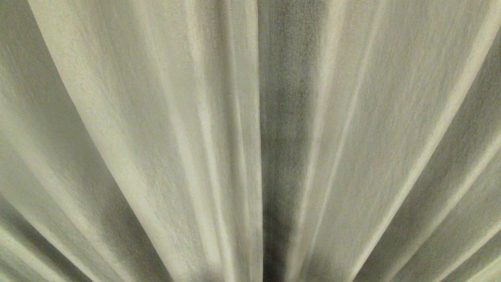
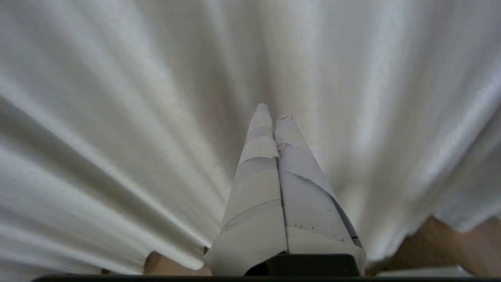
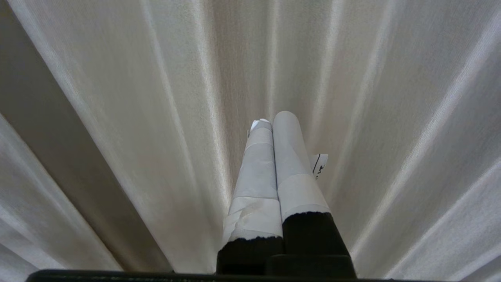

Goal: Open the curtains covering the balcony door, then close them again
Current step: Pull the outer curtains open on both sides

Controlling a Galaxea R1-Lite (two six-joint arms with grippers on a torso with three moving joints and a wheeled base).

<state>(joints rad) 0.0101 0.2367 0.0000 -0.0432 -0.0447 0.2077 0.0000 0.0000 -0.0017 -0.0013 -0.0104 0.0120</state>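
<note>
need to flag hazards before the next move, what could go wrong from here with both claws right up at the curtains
1. Both the left claw and the right claw are shut and empty, pointing into the curtains; pushing forward could snag or drag the sheer fabric.
2. The curtains fill the head view, so the balcony door is hidden; a claw could strike it unseen.

Curtains [image 1: 156,137] block whole front; no gap.
</note>
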